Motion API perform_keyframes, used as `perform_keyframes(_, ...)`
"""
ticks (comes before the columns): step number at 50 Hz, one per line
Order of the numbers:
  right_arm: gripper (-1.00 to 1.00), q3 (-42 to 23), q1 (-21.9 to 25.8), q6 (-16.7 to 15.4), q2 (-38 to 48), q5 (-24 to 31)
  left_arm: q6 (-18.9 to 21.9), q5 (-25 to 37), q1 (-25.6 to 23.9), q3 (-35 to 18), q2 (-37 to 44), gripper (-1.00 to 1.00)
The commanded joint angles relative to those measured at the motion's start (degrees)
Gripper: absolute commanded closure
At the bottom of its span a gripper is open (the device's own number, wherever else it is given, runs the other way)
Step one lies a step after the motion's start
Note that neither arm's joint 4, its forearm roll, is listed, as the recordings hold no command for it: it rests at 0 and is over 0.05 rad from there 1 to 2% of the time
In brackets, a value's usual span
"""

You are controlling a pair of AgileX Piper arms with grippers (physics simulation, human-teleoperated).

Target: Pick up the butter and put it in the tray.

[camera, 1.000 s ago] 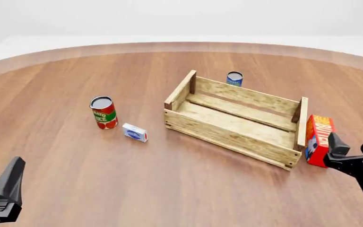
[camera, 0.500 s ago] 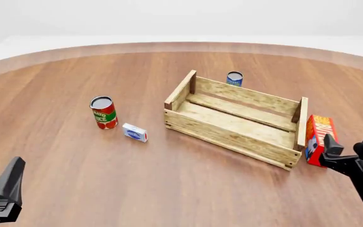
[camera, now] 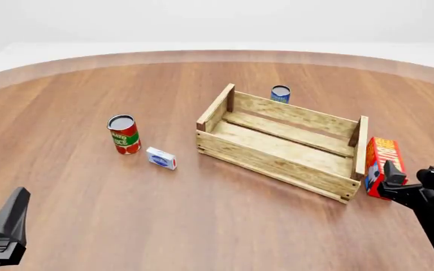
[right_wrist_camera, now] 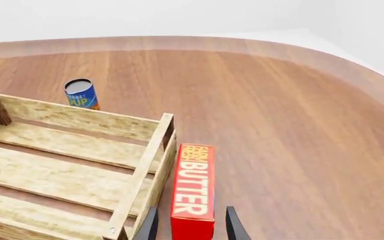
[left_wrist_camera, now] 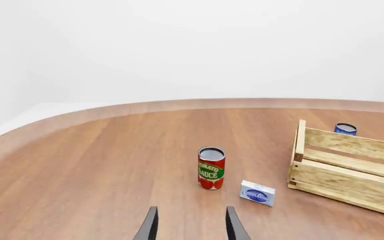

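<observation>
Butter: the red rectangular butter carton (right_wrist_camera: 193, 191) with the orange face stands on edge on the table, just beside the short end wall of the big light wooden slat crate (camera: 281, 141), outside it.
Right gripper (right_wrist_camera: 189, 227): your jaws are open and straddle the carton's near end with nothing clamped yet, so I'd guess you're lined up for the pinch.
Left gripper (left_wrist_camera: 189, 227): parked low and well away, fingers apart, holding nothing.
Why there: the carton hugs the crate wall, so your inner finger has little room.
Writing: "BUTTER" in white with "FARM FRESH" above; the red and green can (left_wrist_camera: 211, 168) reads "TOMATO SAUCE".
</observation>
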Motion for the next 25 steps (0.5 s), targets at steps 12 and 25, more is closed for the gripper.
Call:
perform_keyframes(12, -1.0, -1.6, 0.3, 0.0, 6.5, -3.4, 0.0, 0.0, 0.0, 0.0, 0.0, -1.0)
perform_keyframes(25, -1.0, -2.7, 0.5, 0.1, 10.3, -5.3, 0.0, 0.0, 0.0, 0.0, 0.0, -1.0)
